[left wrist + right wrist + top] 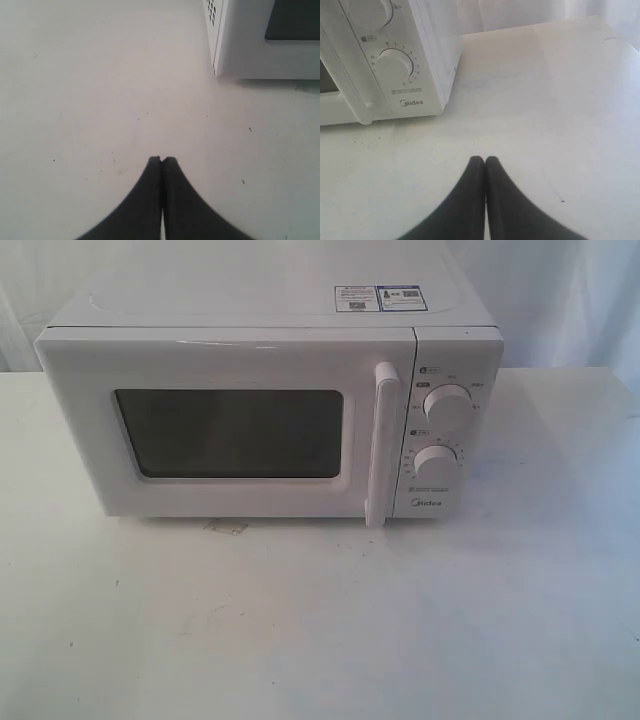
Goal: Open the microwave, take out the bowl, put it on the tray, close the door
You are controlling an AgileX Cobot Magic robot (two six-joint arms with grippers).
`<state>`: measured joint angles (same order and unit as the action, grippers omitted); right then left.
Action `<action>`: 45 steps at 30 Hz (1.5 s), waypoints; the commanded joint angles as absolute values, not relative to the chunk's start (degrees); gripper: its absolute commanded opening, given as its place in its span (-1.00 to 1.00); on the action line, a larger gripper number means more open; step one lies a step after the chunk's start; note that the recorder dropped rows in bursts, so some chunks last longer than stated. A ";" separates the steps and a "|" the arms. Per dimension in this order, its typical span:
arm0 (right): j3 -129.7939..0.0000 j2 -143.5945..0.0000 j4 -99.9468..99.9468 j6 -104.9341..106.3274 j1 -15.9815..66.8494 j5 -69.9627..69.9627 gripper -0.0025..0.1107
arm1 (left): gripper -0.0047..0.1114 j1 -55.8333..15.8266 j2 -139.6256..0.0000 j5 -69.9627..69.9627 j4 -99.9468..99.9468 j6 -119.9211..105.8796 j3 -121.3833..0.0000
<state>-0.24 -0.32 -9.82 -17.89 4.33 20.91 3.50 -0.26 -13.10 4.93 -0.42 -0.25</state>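
The microwave (pixel 270 410) stands at 12 o'clock on the table (pixel 320 640). Its door (pixel 230 430) is shut, so the bowl, probably inside, cannot be seen. The handle (pixel 384 445) is at the door's 3 o'clock. The left end effector (pixel 161 160) and right end effector (pixel 485 160) hover pressed together, empty, since nothing is grasped yet.

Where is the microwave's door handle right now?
In the exterior view, the handle stands upright along the right edge of the closed door, between the dark window on its left and the upper knob and lower knob on its right.
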 commanded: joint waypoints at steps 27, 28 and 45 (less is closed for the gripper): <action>-1.33 0.00 -24.52 -15.35 3.97 -43.66 -0.96 | -0.92 3.31 0.00 -13.38 5.07 -0.50 0.00; -3.25 0.00 -23.31 -18.11 3.97 -42.36 -0.96 | -0.92 3.31 0.00 -13.38 5.07 -0.50 0.00; -22.58 -34.50 -15.47 -39.84 3.97 7.47 -0.96 | -0.92 3.31 0.00 -13.38 5.07 -0.50 0.00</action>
